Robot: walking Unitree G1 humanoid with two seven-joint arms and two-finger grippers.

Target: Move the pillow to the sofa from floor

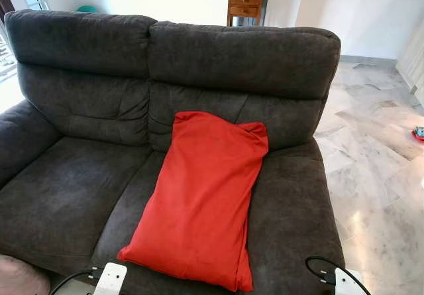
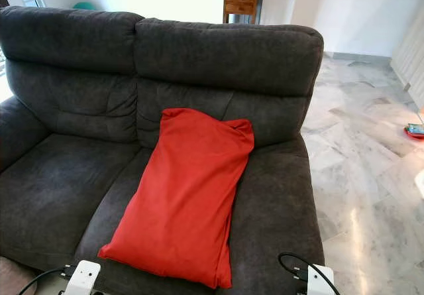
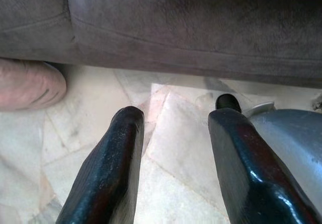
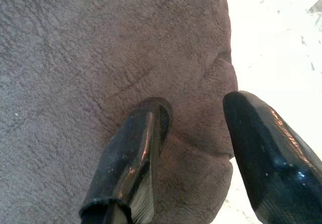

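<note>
Pillow [image 1: 202,195] lies on the sofa [image 1: 73,189], soft, light, best pinched at a corner. Left gripper [image 3: 173,128] hangs wide over the floor [image 3: 166,163]; right gripper [image 4: 196,118] wide over the sofa's edge, both empty.

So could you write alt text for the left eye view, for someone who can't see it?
A red pillow lies lengthwise on the right seat of a dark grey two-seat sofa, its top end leaning against the backrest. Pale marble floor runs along the right, and a small wooden side table stands behind the sofa.
</note>
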